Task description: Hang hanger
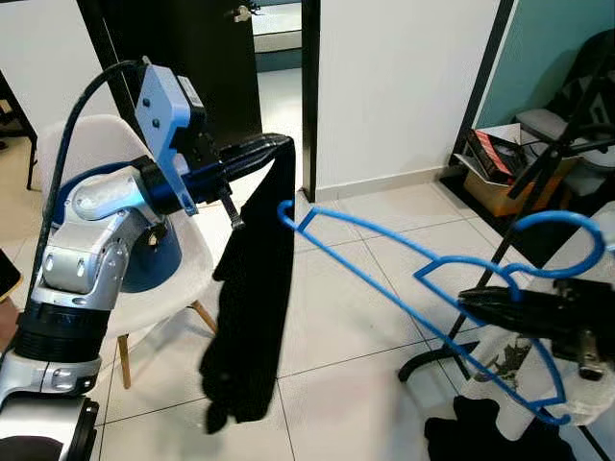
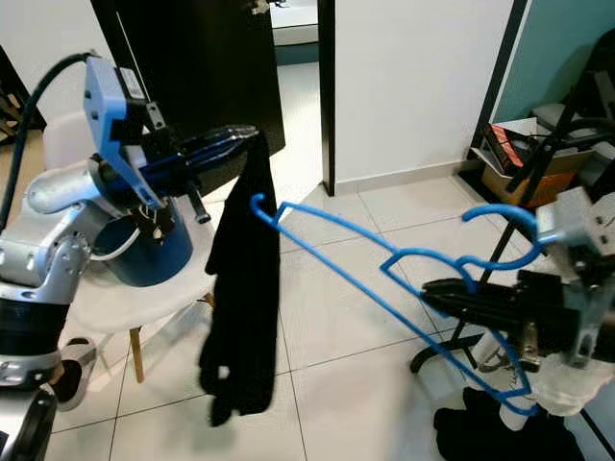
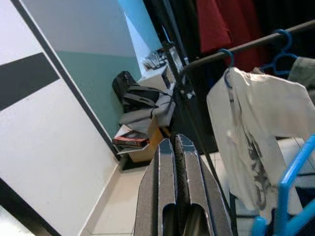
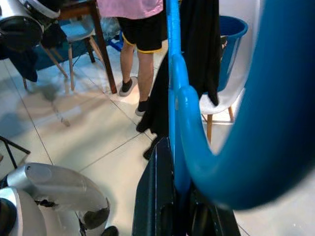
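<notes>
The left gripper (image 1: 274,146) is pinching the top of a long black garment (image 1: 252,288) with its fingers closed tight, letting the cloth hang down in front of a white moulded chair (image 1: 154,288) carrying a dark blue bucket (image 2: 144,254). The right gripper (image 1: 473,301) is clamping the bright blue plastic hanger (image 1: 384,279) near its hook, and the hanger's far tip is nearly touching the garment. A person (image 4: 140,44) in dark shorts is standing beyond the chair.

R hand (image 4: 179,196) grips blue hanger (image 4: 173,98).
</notes>
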Controlling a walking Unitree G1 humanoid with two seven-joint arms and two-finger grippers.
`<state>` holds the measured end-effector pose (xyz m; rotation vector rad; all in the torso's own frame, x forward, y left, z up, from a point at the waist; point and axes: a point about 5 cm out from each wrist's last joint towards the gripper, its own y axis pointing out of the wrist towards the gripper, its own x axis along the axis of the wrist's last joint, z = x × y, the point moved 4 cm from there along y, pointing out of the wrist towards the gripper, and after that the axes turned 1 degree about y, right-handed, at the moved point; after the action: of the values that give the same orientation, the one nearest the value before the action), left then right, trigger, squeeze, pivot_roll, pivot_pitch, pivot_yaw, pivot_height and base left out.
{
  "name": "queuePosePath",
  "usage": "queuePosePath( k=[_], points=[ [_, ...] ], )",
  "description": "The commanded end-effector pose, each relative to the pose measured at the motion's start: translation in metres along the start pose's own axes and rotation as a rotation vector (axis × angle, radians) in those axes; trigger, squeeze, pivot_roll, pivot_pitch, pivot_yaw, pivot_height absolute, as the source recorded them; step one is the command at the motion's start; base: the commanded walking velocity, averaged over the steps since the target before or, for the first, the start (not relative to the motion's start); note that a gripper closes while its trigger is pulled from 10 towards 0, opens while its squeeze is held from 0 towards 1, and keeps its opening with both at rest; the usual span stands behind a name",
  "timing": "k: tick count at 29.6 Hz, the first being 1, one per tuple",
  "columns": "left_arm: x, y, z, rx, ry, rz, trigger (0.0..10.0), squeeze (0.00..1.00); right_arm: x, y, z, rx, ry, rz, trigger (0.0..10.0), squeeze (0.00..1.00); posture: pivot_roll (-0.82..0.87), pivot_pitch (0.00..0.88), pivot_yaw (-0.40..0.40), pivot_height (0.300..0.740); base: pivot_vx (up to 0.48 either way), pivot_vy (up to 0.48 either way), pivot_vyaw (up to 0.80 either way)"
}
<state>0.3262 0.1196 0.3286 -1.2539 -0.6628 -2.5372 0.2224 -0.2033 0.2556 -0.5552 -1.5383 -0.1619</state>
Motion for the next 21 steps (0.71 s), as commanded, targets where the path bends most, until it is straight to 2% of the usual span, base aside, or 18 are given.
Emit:
queuePosePath(
  k=[1, 7, 14, 21],
  points=[
    [0.009, -0.002, 0.004, -0.035, 0.049, 0.007, 10.0, 0.0, 0.001, 0.007, 0.001, 0.003, -0.023, 0.025, 10.0, 0.0, -0.12, 0.0, 0.045, 0.74, 0.0, 0.0, 0.0],
    [0.017, -0.006, 0.017, -0.038, 0.095, 0.025, 10.0, 0.0, 0.001, 0.013, -0.007, -0.054, -0.046, 0.078, 10.0, 0.0, -0.12, 0.0, 0.045, 0.74, 0.0, 0.0, 0.0],
    [0.019, -0.007, 0.018, -0.038, 0.107, 0.025, 10.0, 0.0, -0.003, 0.013, -0.016, -0.124, -0.045, 0.136, 10.0, 0.0, -0.12, 0.0, 0.047, 0.74, 0.0, 0.0, 0.0],
    [0.016, -0.006, 0.021, -0.026, 0.117, 0.037, 10.0, 0.0, 0.003, 0.013, -0.009, -0.088, -0.067, 0.128, 10.0, 0.0, -0.12, 0.0, 0.051, 0.74, 0.0, 0.0, 0.0]
  ],
)
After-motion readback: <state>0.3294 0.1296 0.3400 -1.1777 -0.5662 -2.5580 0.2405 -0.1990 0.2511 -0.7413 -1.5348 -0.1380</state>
